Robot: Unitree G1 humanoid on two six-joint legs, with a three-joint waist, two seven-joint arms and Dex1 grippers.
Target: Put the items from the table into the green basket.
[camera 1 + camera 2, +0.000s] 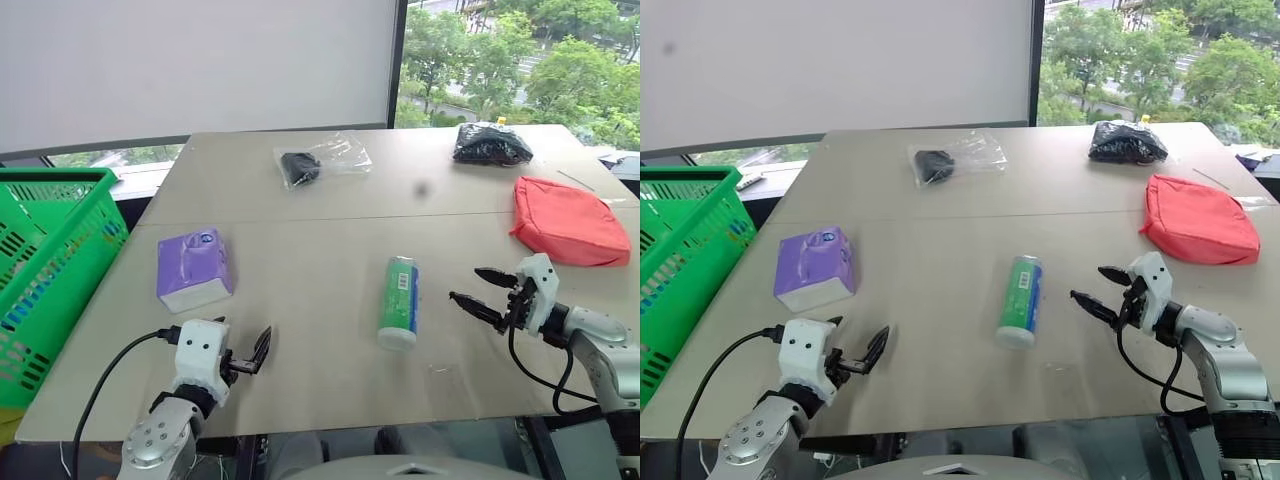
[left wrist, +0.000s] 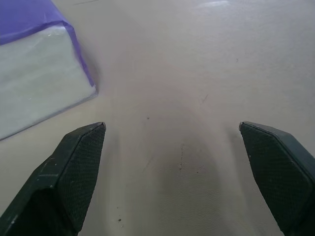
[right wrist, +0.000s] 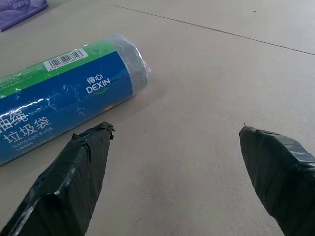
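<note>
Hovering low over the near edge of the worktop (image 1: 300, 250), both pincers stood wide and held nothing. All five items lay on the worktop, none yet in the green basket (image 1: 50, 250), which stood off the worktop's left side, beside its edge.

Taking the green cylinder (image 1: 398, 302) as the landmark: it lay on its side near the middle of the near half, its length running away from the robot. The right pincer (image 1: 480, 290) sat just to its right, apart from it, fingers spread and aimed toward it. The purple tissue pack (image 1: 194, 268) lay well to its left, toward the basket, with the left pincer (image 1: 250, 355) a little nearer than the pack and not touching it. The flat red pouch (image 1: 568, 222) lay to the cylinder's right and somewhat farther off. Beyond the seam, the clear bag (image 1: 320, 160) with its black contents lay far behind and to the left, and the black bundle (image 1: 490, 143) far behind and to the right.

The step in hand looked to be a first pick, most likely the purple pack by the left pincer. To do it well, the fingers would need to straddle the pack across its width, near its middle, so it could not tip when lifted. A squeeze along its length would probably slip. The pack, soft and boxy, sat close enough to the basket to suit the left pincer.
</note>
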